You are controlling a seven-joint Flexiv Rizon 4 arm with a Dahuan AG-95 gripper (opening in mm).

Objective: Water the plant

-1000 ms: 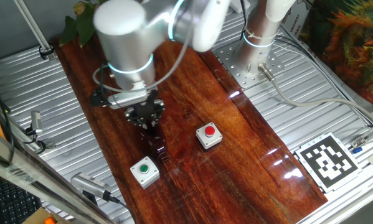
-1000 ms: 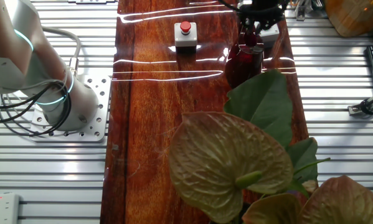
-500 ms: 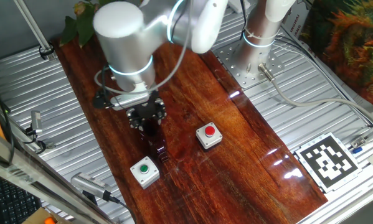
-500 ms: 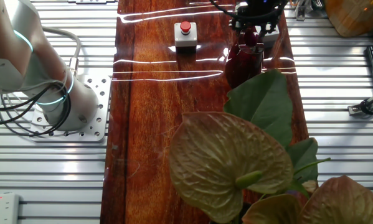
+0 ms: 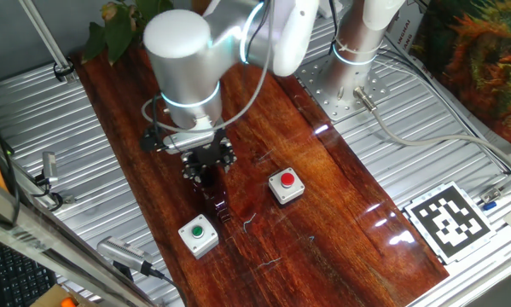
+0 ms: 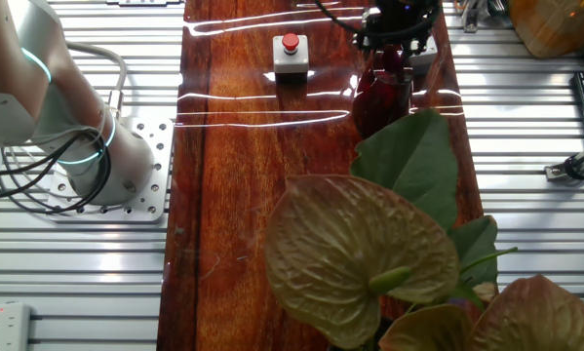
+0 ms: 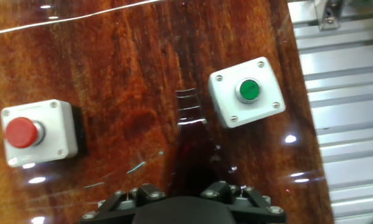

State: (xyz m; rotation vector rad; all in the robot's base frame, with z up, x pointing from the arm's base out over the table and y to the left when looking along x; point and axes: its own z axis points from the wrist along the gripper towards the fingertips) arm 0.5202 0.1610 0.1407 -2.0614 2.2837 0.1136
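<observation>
Plant (image 6: 369,258) well apart from claw (image 6: 393,44)

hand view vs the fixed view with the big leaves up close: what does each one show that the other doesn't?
Only the hand view: the green button box in full, right of the dark red vessel.

Only the leaf-side fixed view: the plant with its broad leaves in the foreground, and the arm base on the left.

Both: the vessel directly below the gripper, the red button box and the wooden board.
</observation>
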